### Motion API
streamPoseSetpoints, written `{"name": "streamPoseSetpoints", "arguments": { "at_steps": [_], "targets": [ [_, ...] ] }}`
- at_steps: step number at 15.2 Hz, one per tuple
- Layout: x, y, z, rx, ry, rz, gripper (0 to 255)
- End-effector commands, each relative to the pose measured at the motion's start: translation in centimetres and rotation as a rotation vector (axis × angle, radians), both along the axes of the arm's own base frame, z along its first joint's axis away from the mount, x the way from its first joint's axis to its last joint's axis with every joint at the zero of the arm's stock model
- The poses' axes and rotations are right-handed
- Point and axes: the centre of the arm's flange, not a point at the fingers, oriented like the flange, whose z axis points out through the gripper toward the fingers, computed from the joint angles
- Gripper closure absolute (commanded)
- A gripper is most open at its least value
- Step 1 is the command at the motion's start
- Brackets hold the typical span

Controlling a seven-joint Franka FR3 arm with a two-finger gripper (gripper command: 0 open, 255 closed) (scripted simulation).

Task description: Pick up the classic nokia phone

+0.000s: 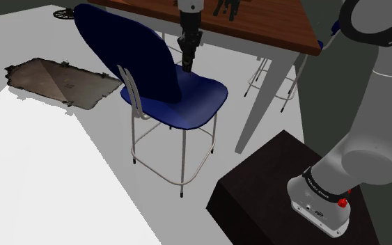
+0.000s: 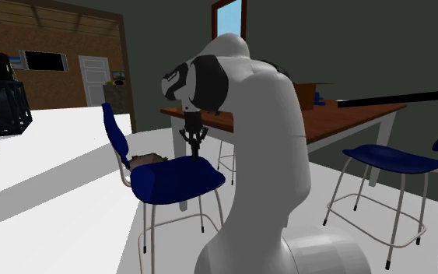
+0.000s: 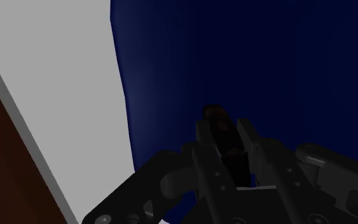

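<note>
Field note: we are seeing one gripper (image 1: 186,67), its two fingers (image 3: 203,139) clasping one dark phone (image 3: 218,118) just above one blue chair (image 1: 201,97), near the seat's edge facing one brown table (image 1: 271,28).

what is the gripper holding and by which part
The gripper clasps a small dark phone by its sides near one end; the other end sticks out past the fingertips, above the blue chair seat.
</note>
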Motion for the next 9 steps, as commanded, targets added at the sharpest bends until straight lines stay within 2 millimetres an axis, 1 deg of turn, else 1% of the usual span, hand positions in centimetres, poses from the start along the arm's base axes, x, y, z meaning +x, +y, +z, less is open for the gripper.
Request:
{"name": "streamPoseSetpoints", "arguments": {
  "at_steps": [1,8,9],
  "targets": [
    [-0.1,0.0,1.4,0.0,-0.004,0.0,255],
    [-0.1,0.0,5.1,0.0,-0.004,0.0,255],
    [-0.1,0.0,5.2,0.0,-0.004,0.0,255]
  ]
}}
